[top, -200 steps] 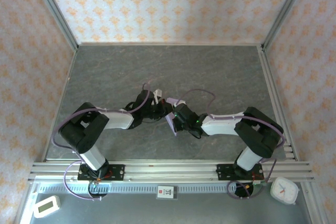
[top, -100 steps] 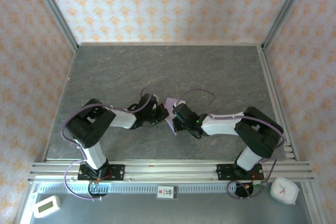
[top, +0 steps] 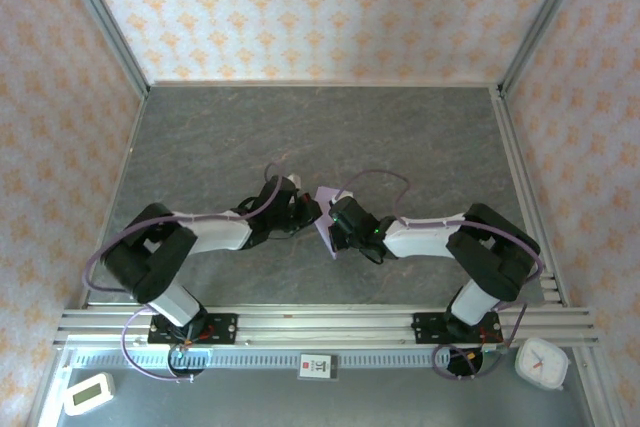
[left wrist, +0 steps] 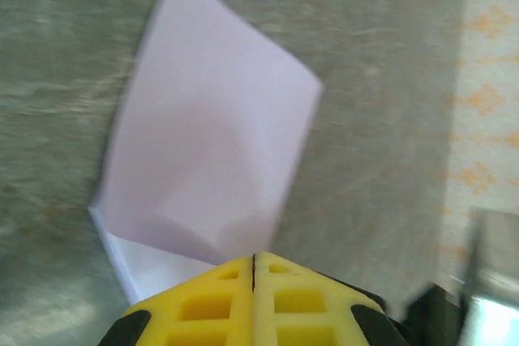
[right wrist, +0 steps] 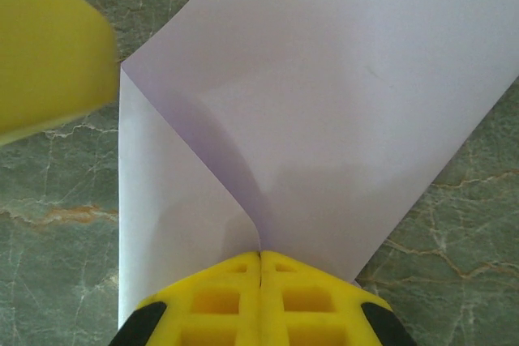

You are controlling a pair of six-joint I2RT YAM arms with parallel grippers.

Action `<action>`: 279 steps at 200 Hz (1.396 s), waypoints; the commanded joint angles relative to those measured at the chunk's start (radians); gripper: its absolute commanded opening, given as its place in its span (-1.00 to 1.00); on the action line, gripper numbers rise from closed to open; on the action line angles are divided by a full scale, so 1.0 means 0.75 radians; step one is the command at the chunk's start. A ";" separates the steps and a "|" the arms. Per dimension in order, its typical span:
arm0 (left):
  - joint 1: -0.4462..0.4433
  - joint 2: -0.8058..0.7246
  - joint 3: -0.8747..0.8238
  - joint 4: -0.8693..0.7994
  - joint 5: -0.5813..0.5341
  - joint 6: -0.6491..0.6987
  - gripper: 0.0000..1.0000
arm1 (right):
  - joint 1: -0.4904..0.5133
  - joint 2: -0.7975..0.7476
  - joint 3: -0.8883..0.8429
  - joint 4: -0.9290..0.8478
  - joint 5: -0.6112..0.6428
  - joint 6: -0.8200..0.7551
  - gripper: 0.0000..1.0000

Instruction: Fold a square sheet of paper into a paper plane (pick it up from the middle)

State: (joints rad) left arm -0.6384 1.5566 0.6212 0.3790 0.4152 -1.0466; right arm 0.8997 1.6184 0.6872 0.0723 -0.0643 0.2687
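Plainly, the right gripper (right wrist: 260, 255) pinches the single paper (right wrist: 324, 111); the left gripper (left wrist: 254, 261), jaws together, hovers near its edge. Two grippers, one sheet.

Lilac paper (right wrist: 324, 119), grey marbled table (top: 300, 137)

Ahead of the right gripper (right wrist: 259, 258), the square sheet of paper (right wrist: 324, 103) runs off the top and right edges; its near edge hides under the pads (right wrist: 219, 297). Up-left, a blurred yellow finger (right wrist: 45, 46) is cropped.
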 commanded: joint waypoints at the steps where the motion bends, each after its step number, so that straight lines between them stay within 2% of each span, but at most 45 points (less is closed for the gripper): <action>1: -0.038 -0.042 -0.061 0.027 -0.016 -0.049 -1.00 | -0.001 0.032 -0.041 -0.137 -0.034 -0.011 -1.00; 59: -0.132 0.098 -0.122 0.282 0.017 -0.195 -1.00 | -0.002 0.022 -0.048 -0.135 -0.031 -0.005 -1.00; 77: -0.146 0.150 -0.133 0.298 -0.012 -0.229 -1.00 | -0.001 0.022 -0.049 -0.133 -0.035 -0.003 -1.00; 112: -0.161 0.174 -0.141 0.173 -0.089 -0.260 -1.00 | -0.002 0.020 -0.047 -0.133 -0.037 -0.008 -1.00; 156: -0.161 0.154 -0.096 -0.024 -0.176 -0.224 -1.00 | -0.002 0.019 -0.052 -0.129 -0.037 -0.009 -1.00; 180: -0.160 0.173 -0.079 -0.010 -0.162 -0.202 -1.00 | -0.001 0.019 -0.051 -0.131 -0.038 -0.012 -1.00; 224: -0.127 0.023 0.027 -0.109 -0.214 -0.033 -1.00 | -0.003 0.012 -0.053 -0.139 -0.039 -0.017 -1.00; 279: -0.034 -0.003 0.097 -0.143 -0.124 0.115 -1.00 | -0.003 -0.003 -0.073 -0.128 -0.034 -0.006 -1.00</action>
State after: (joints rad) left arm -0.6846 1.5547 0.6792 0.3134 0.2993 -1.0409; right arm 0.8894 1.6073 0.6788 0.0696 -0.0681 0.2687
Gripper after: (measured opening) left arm 0.062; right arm 0.044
